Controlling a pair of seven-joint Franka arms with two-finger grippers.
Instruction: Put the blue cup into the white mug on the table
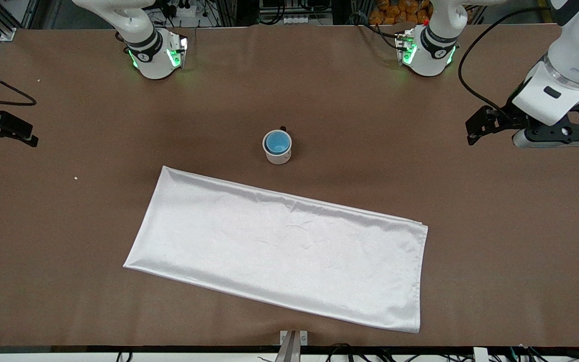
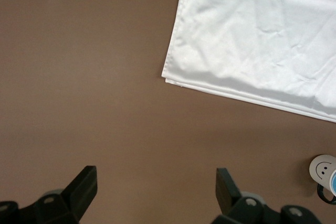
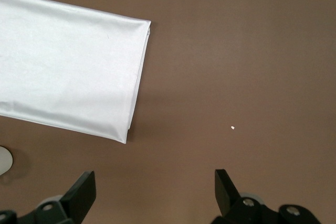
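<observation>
The blue cup (image 1: 277, 142) sits inside the white mug (image 1: 278, 155), upright on the bench (image 1: 68, 201), farther from the front camera than the white satin cloth (image 1: 279, 246). Left gripper (image 1: 475, 131) and right gripper (image 1: 15, 131) wait over bare bench at their own ends, both spread wide, holding nothing.

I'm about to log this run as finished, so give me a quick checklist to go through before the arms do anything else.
1. Blue cup sits inside the white mug: ok.
2. Mug stands upright on the table, farther from the front camera than the white cloth and apart from it: ok.
3. Left gripper open, holding nothing, over bare table at the left arm's end: ok.
4. Right gripper open, holding nothing, over bare table at the right arm's end: ok.
5. Cup fully seated at the mug's bottom: cannot tell.
</observation>
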